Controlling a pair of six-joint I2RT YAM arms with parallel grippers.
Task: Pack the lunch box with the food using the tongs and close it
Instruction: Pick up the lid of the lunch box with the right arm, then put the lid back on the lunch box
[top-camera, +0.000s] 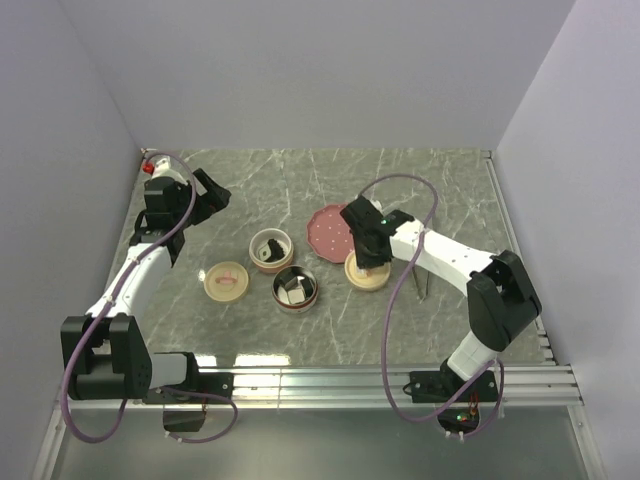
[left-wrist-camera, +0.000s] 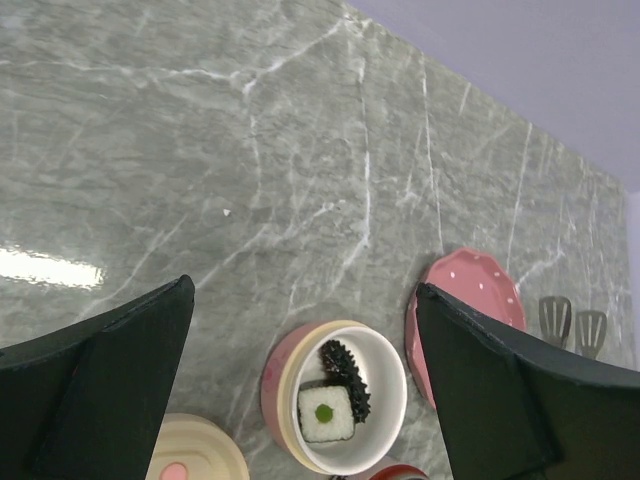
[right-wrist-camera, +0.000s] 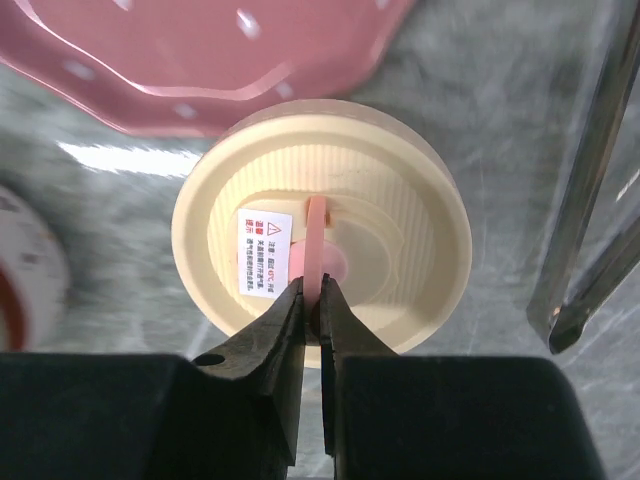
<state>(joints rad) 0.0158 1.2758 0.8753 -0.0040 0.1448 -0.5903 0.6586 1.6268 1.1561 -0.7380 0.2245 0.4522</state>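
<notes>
On the grey marble table (top-camera: 330, 180), seen from above, two arms work from the near edge. The left arm reaches toward 1 o'clock. Its claw (top-camera: 210, 193) hangs over bare stone with the jaws spread wide apart and nothing between them, and its wrist view shows the dark fingers (left-wrist-camera: 100, 390) far from each other. The right arm bends in toward the middle, where its claw (top-camera: 368, 262) is down on a cream lid (top-camera: 367, 278). In the right wrist view the jaws are pinched together on the thin pink tab (right-wrist-camera: 317, 225) that stands up at the lid's centre.

At 11 o'clock from that lid, just beside it, lies the red plate (top-camera: 328, 228). A white-lined bowl (top-camera: 288, 243) sits at 9 o'clock from the plate, and a second bowl (top-camera: 312, 296) sits close by at 5 o'clock from the first. Another cream lid (top-camera: 226, 281) rests at 9 o'clock from the second bowl.

The tongs (top-camera: 426, 285) lie flat on the table at 3 o'clock from the gripped lid, partly under the right arm, and neither claw touches them.

The white-lined bowl holds a white square piece with a green centre (left-wrist-camera: 325, 412) and a dark frilly piece (left-wrist-camera: 340, 357). Dark and pale pieces (top-camera: 293, 290) fill the second bowl, too small to tell apart.
</notes>
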